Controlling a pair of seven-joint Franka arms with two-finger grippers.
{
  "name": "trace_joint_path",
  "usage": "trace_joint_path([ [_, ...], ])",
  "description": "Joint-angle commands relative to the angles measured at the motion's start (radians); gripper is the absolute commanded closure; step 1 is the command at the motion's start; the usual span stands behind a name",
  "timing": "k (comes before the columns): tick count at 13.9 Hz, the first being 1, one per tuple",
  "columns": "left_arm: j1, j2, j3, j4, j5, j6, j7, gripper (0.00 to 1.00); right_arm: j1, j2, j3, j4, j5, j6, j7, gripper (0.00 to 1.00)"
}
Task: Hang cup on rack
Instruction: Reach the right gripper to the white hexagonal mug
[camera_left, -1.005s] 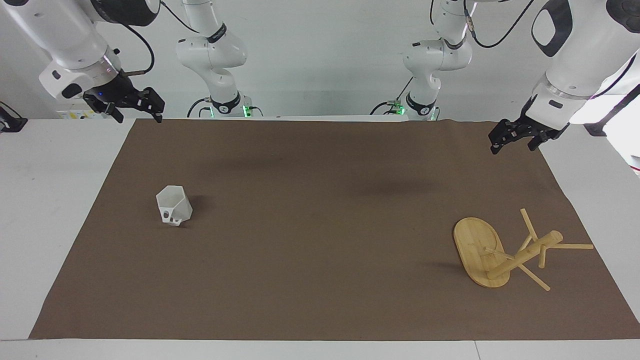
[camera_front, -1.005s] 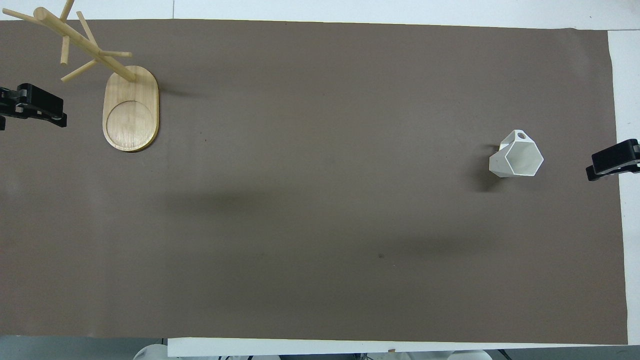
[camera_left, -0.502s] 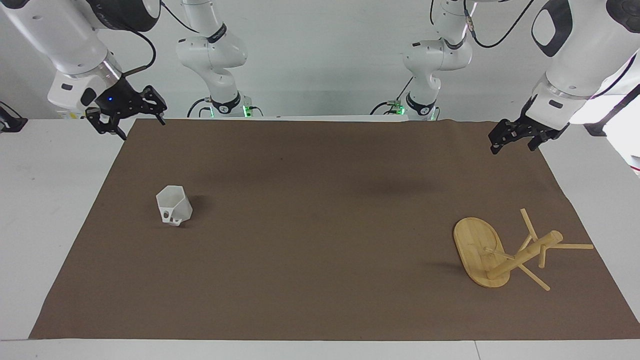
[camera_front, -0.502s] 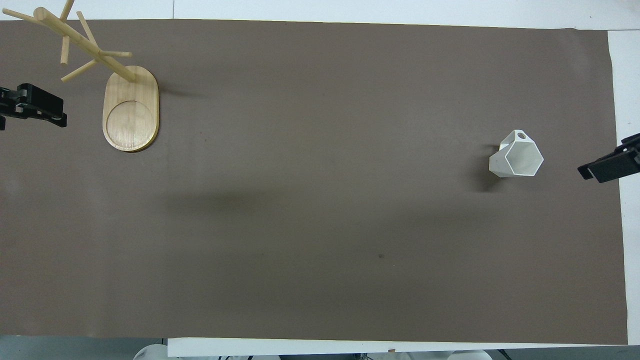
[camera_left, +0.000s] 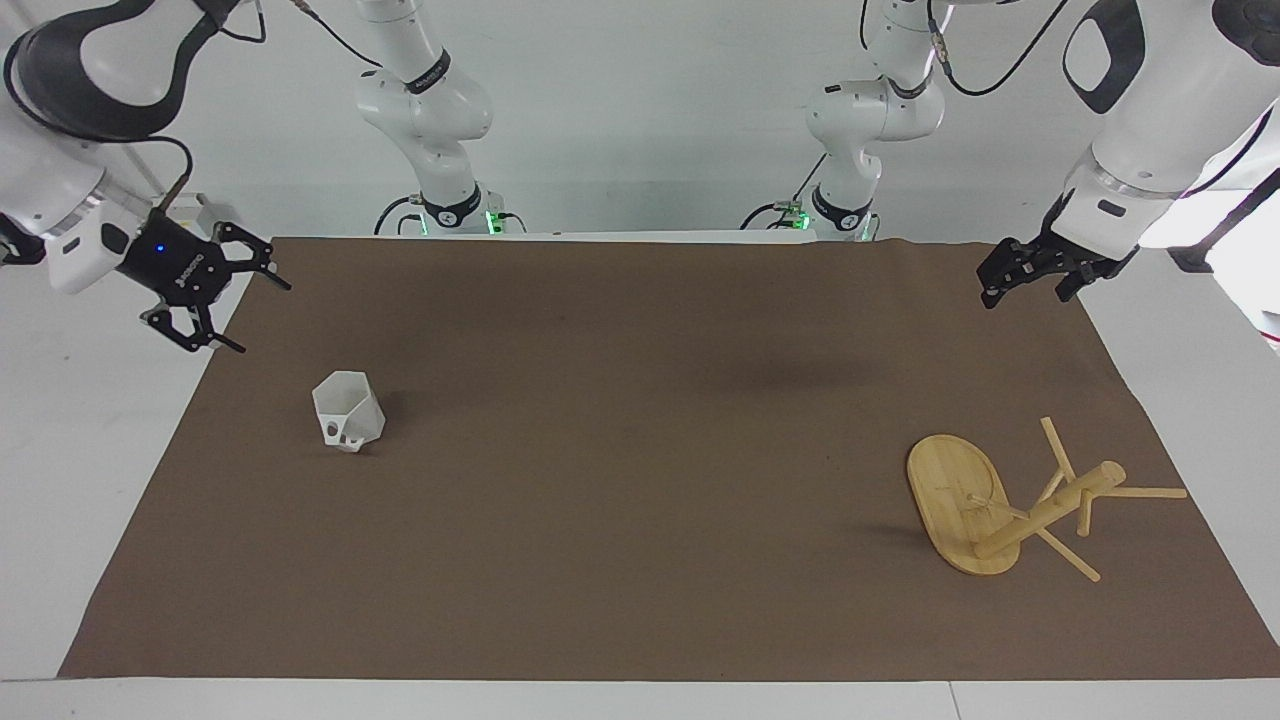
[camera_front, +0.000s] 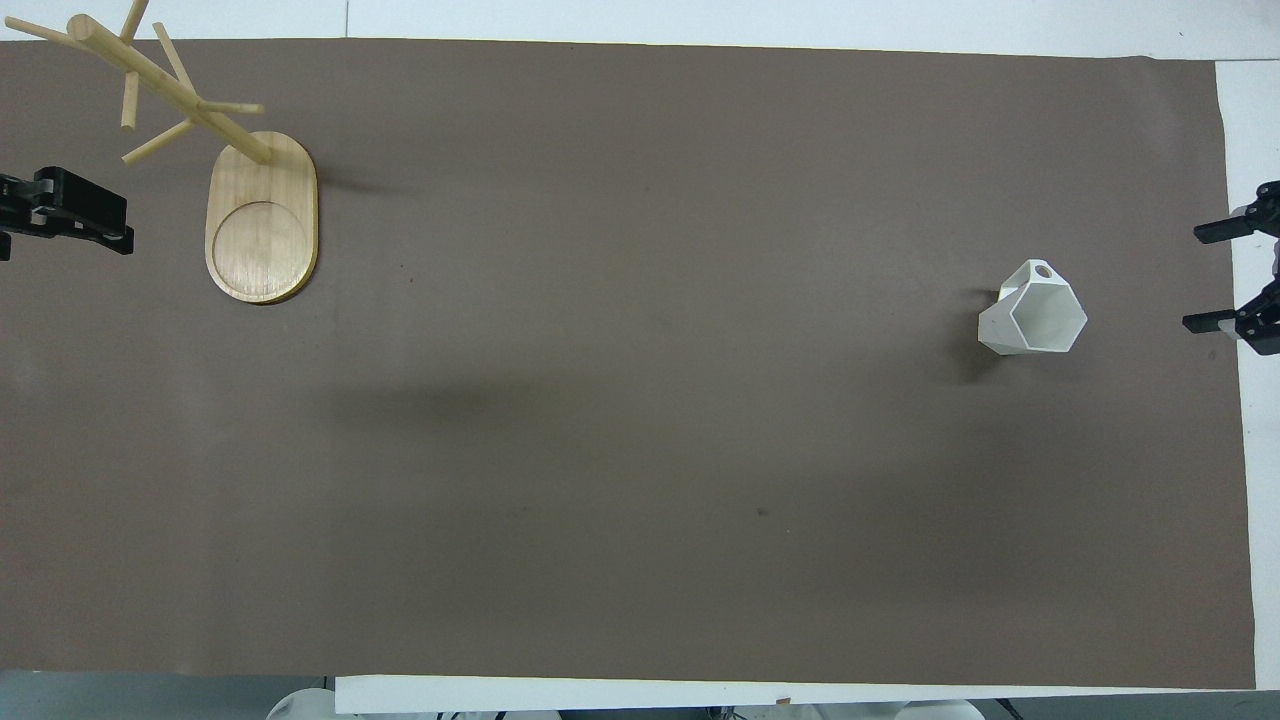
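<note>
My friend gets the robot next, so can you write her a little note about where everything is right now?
Right gripper: open, empty, up in the air over the brown mat's edge at its own end, beside the cup.
Left gripper: open, empty, waiting over its end of the mat.
Cup: upright on the mat, untouched.
Rack: upright at the left arm's end, pegs bare.
Done: nothing yet.
Left: grab the cup, carry it over, hang its handle on a peg.

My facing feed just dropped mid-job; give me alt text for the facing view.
A white cup sits on a brown mat toward the right arm's end, unheld, with the open right gripper raised over the mat's edge beside it. The bamboo rack stands toward the left arm's end; the left gripper waits, open.
</note>
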Motion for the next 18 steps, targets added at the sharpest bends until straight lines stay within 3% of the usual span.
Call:
trace_joint_path([
  [1, 0.012, -0.03, -0.006, -0.035, -0.002, 0.002, 0.008, 0.0, -0.105, 0.179, 0.017, 0.054, 0.14, -0.065, -0.28, 0.0],
  [4, 0.012, -0.031, -0.006, -0.035, -0.002, 0.002, 0.008, 0.0, -0.202, 0.346, 0.029, 0.121, 0.249, -0.187, -0.472, 0.0],
  [7, 0.012, -0.03, -0.006, -0.035, -0.002, 0.002, 0.008, 0.0, -0.256, 0.402, 0.07, 0.12, 0.277, -0.222, -0.59, 0.0],
  [9, 0.012, -0.03, -0.006, -0.035, -0.002, 0.002, 0.008, 0.0, -0.277, 0.486, 0.107, 0.12, 0.343, -0.234, -0.673, 0.0],
  [18, 0.012, -0.03, -0.006, -0.035, -0.002, 0.002, 0.008, 0.0, -0.25, 0.489, 0.109, 0.046, 0.388, -0.167, -0.746, 0.0],
])
